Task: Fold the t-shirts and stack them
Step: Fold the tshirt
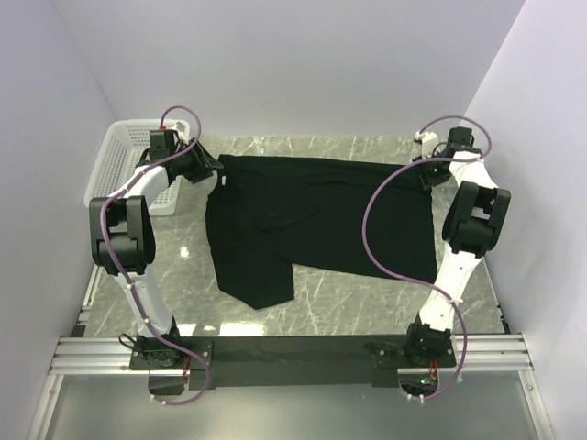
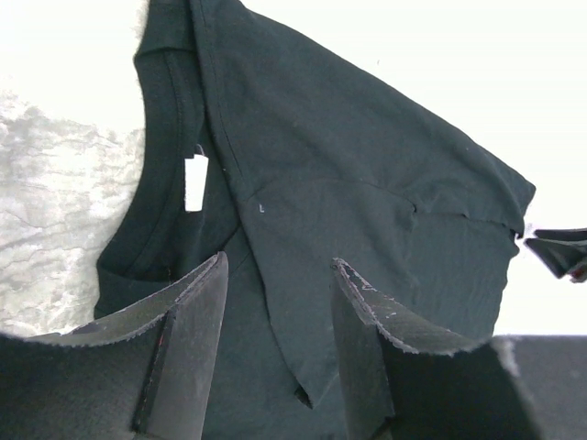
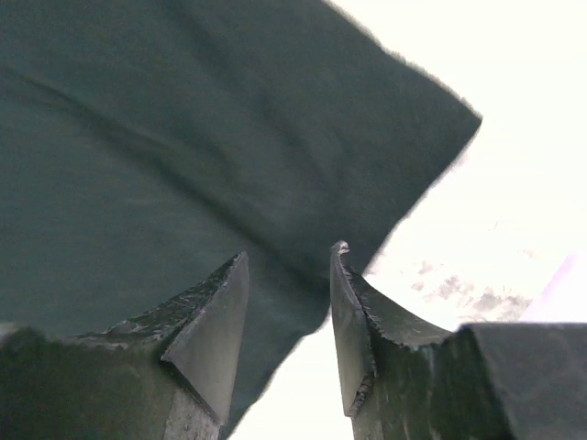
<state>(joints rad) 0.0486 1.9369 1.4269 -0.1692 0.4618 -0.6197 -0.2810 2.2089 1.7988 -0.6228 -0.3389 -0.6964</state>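
One black t-shirt (image 1: 312, 220) lies partly spread on the marble table, with one part reaching toward the near edge; its logo does not show. My left gripper (image 1: 216, 170) is at the shirt's far left corner by the collar. In the left wrist view my left gripper (image 2: 280, 261) is open, with a folded flap of the shirt (image 2: 367, 202) and the collar's white tag (image 2: 195, 181) ahead of it. My right gripper (image 1: 425, 174) is at the far right corner. In the right wrist view my right gripper (image 3: 292, 252) is open over the shirt's edge (image 3: 229, 147).
A white mesh basket (image 1: 117, 158) stands at the far left, just behind the left arm. White walls close in the left, back and right sides. Bare marble (image 1: 348, 302) shows between the shirt and the arm bases.
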